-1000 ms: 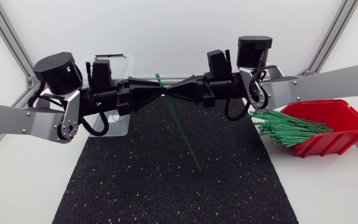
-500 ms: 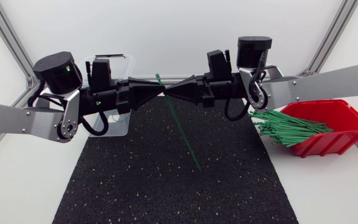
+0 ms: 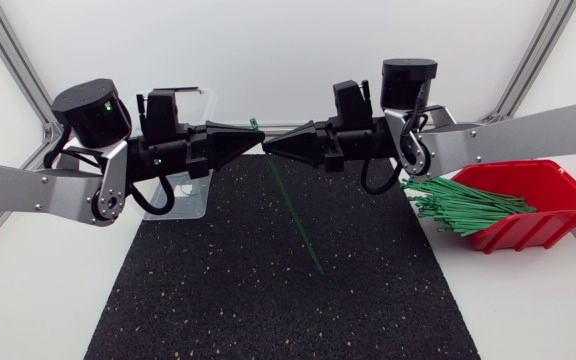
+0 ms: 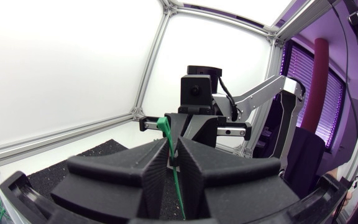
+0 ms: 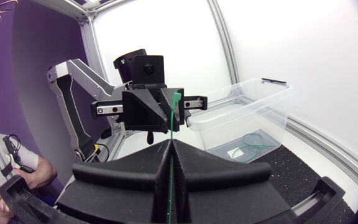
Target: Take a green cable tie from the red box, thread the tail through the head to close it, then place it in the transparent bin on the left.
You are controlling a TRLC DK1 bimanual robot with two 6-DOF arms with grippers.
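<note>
A green cable tie [image 3: 290,210] hangs over the black mat [image 3: 268,300], head up and tail slanting down towards the front. My right gripper [image 3: 269,144] comes in from the right and is shut on the tie just below its head; the right wrist view shows the strap [image 5: 173,121] rising from its pressed fingertips. My left gripper [image 3: 258,137] faces it tip to tip. Its fingers [image 4: 154,171] stand a narrow gap apart with the strap [image 4: 171,158] running between them and the head [image 4: 163,123] just past the tips.
The transparent bin [image 3: 194,206] stands at the back left behind my left arm; the right wrist view shows a looped green tie [image 5: 253,144] inside it. The red box [image 3: 553,195] at the right holds several green ties [image 3: 463,205], spilling over its near-left rim.
My left gripper's fingers have drawn together around the strap, and the left wrist has shifted slightly up. The right gripper and the tie have stayed put.
</note>
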